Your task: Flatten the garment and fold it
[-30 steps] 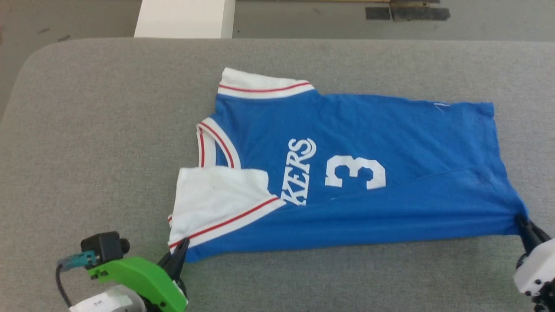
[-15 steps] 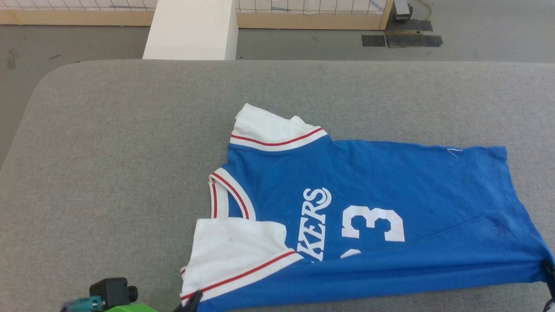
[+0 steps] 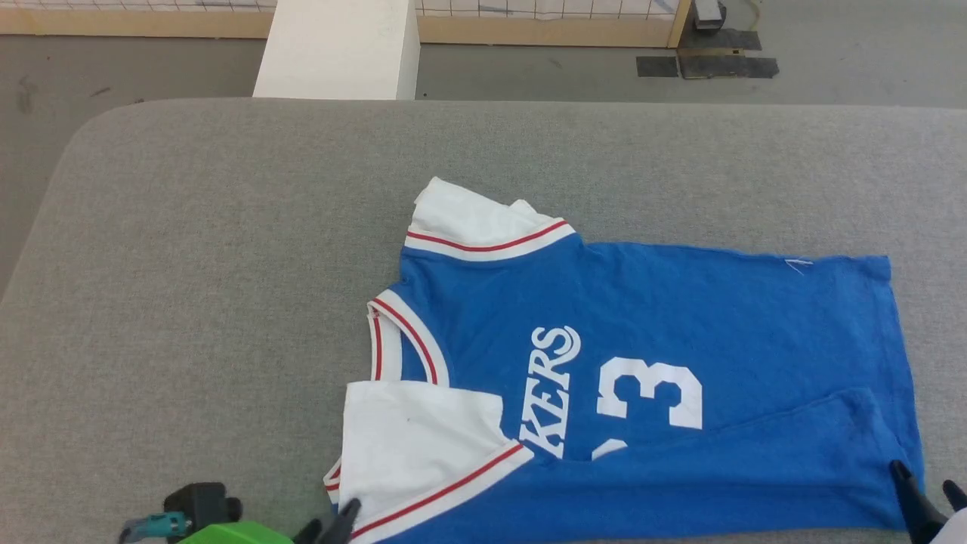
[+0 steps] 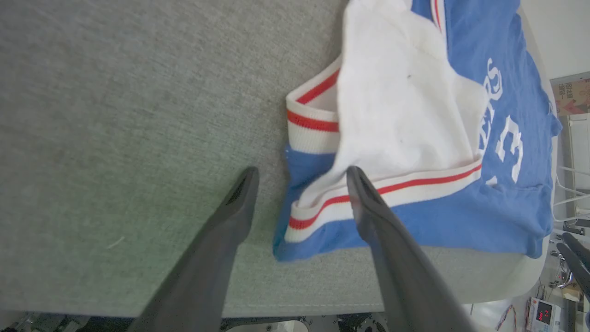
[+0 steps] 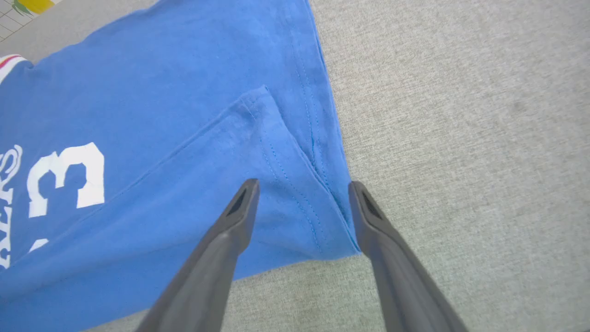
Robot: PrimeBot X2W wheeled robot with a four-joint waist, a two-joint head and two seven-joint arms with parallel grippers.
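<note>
The garment, a royal-blue jersey with white sleeves, red-striped trim, white lettering and a white 3, lies flat on the grey padded table. Its near long edge is folded over toward the middle, and the near white sleeve lies on the chest. My left gripper stands open at the sleeve-side near corner, its fingers straddling the striped cuff. My right gripper is open too, over the hem-side near corner of the blue cloth. Neither holds anything.
Beyond the table's far edge stand a white block, a wood-framed mesh barrier and dark floor mats. The table's near edge runs just behind my left fingers. Bare grey table surface lies to the left of and beyond the jersey.
Both grippers have opened and let go of the jersey's near corners; the stretched near edge has gone slack. The head camera tilted up, shifting the whole picture down.
</note>
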